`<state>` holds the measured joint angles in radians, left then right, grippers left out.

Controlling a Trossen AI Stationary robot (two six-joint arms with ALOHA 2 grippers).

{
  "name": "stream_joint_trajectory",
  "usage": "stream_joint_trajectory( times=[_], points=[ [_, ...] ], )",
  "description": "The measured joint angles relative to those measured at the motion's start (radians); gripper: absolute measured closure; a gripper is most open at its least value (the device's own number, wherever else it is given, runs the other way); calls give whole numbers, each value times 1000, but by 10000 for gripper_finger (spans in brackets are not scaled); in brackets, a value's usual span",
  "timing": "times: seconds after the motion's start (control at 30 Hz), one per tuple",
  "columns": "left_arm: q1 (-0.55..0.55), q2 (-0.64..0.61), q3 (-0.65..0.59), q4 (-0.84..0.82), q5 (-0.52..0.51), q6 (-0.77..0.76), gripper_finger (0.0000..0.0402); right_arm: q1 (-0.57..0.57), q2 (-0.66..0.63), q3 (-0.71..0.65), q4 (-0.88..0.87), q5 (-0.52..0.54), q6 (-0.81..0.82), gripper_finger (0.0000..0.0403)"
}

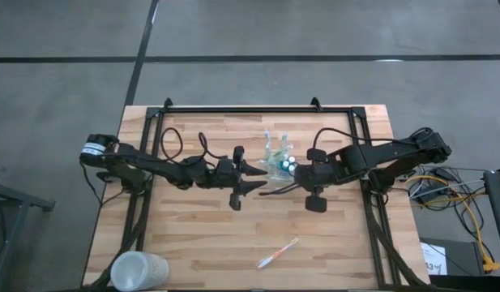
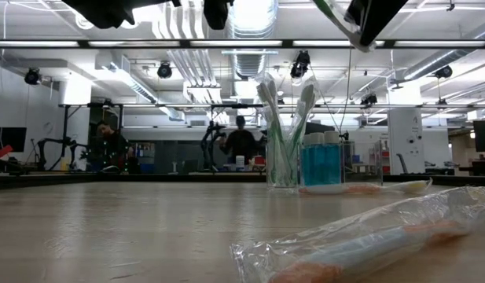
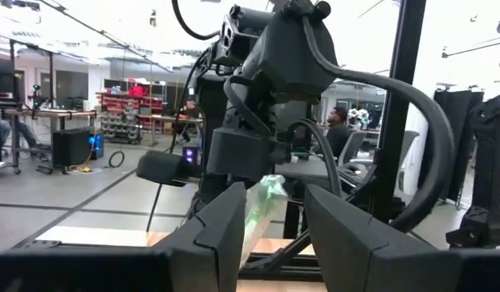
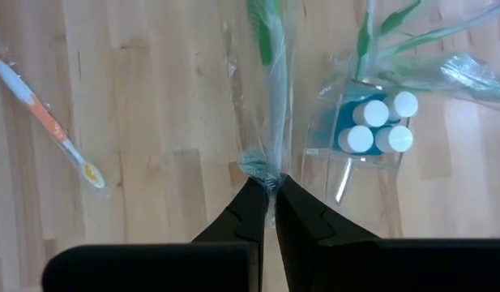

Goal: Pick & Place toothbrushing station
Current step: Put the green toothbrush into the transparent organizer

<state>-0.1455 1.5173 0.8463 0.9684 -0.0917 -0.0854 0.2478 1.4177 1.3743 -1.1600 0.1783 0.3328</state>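
High view shows the right claw [image 1: 270,191] pinched on a wrapped green toothbrush [image 4: 274,97] just beside the toothbrushing station [image 1: 279,162] at mid-table, the left claw [image 1: 254,177] partly open, an orange toothbrush [image 1: 278,253] still unplaced.

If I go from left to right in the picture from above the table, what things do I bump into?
White cup → left gripper → orange toothbrush → right gripper, pinching a wrapped green toothbrush. The holder sits between the grippers too.
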Motion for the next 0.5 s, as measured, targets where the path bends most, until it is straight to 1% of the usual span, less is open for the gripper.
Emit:
stream_joint_trajectory(
  times=[0.17, 0.33, 0.5],
  points=[
    [0, 0, 0, 0, 0, -1, 266, 0, 25, 0, 44, -8, -13, 390],
    [0, 0, 0, -4, 0, -1, 266, 0, 71, 15, 41, -4, -25, 390],
    [0, -1, 0, -34, -1, -5, 266, 0, 88, 46, 41, 5, -26, 390]
  ],
)
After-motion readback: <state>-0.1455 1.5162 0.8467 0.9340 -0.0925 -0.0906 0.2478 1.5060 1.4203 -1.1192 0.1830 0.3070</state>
